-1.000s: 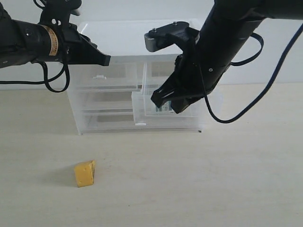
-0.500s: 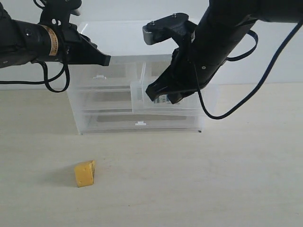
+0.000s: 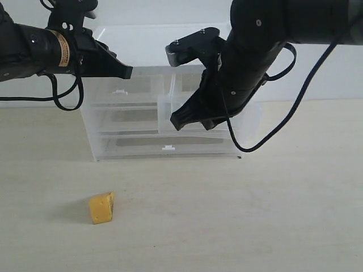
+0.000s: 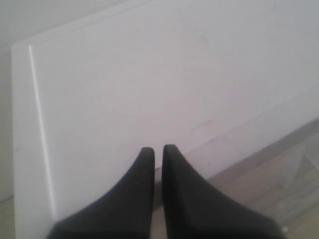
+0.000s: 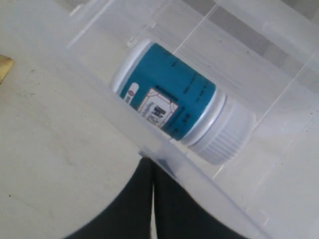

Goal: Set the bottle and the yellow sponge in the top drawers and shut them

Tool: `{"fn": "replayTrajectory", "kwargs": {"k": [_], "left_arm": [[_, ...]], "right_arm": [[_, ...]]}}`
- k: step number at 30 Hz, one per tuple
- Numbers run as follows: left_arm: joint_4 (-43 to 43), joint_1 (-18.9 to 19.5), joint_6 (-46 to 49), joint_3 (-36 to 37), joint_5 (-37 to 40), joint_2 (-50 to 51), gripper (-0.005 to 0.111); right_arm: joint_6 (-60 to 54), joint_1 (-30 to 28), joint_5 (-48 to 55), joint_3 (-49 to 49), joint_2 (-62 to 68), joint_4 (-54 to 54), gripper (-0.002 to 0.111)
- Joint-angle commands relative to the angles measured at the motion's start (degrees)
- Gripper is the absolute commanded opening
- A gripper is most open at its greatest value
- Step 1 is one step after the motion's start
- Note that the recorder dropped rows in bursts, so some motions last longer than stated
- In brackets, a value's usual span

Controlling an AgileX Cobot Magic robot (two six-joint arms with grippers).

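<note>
Drawer [image 5: 84,74] further in; bottle [image 5: 169,102] beyond fingers [image 5: 129,204]

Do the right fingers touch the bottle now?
Apart. The right wrist view shows the shut right fingers outside the clear front wall of the drawer, and the bottle lies inside, behind that wall.

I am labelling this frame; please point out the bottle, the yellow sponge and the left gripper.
the bottle [image 5: 174,84], right wrist view, on its teal body.
the yellow sponge [image 3: 102,208], exterior view, on its front face.
the left gripper [image 4: 158,150], left wrist view, between its shut fingertips.
</note>
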Motion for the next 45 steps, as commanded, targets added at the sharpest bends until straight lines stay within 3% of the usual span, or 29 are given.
{"fn": "replayTrajectory", "kwargs": {"k": [1,5,9,13,15,16,18,20,25,35,42,45], "left_arm": [[-0.1,-0.3,-0.5,0.5,1.0,0.0,0.004],[-0.1,-0.3,-0.5,0.5,1.0,0.0,0.004],[-0.1,-0.3,-0.5,0.5,1.0,0.0,0.004],[-0.1,-0.3,-0.5,0.5,1.0,0.0,0.004],[0.3,-0.3,-0.3,0.5,1.0,0.0,0.004],[1.8,-0.3,-0.3,0.5,1.0,0.0,0.004],[3.2,-0.3,0.4,0.5,1.1,0.0,0.004],[4.2,-0.2,2.3,0.5,1.2,0.0,0.004],[4.2,-0.2,2.9,0.5,1.2,0.0,0.004],[4.2,-0.2,2.9,0.6,0.9,0.0,0.004],[4.2,-0.2,2.9,0.6,0.9,0.0,0.004],[4.2,-0.2,2.9,0.6,0.9,0.0,0.004]], "right_arm": [[2.4,-2.3,-12.4,-0.9,0.1,-10.8,0.0],[0.5,-2.3,-7.4,-0.9,0.0,-10.6,0.0],[-27.2,-2.3,8.3,-0.8,-2.6,10.9,0.0],[-38.1,-2.3,16.3,-0.8,-4.5,16.2,0.003],[-42.1,-2.3,15.8,-0.8,-5.9,16.2,0.021],[-45.9,-2.3,14.1,-0.8,-7.3,16.2,0.039],[-49.9,-2.3,11.1,-0.8,-9.0,16.2,0.055],[-56.8,-2.3,7.5,-0.8,-8.9,19.4,0.061],[-59.6,-2.3,0.1,-2.2,-6.3,21.2,0.061],[-62.2,-2.3,4.3,-5.5,0.0,25.1,0.058],[-62.2,-2.3,2.3,-5.5,1.1,23.7,0.025],[-62.6,-2.3,2.3,-5.5,1.4,23.7,0.003]]}}
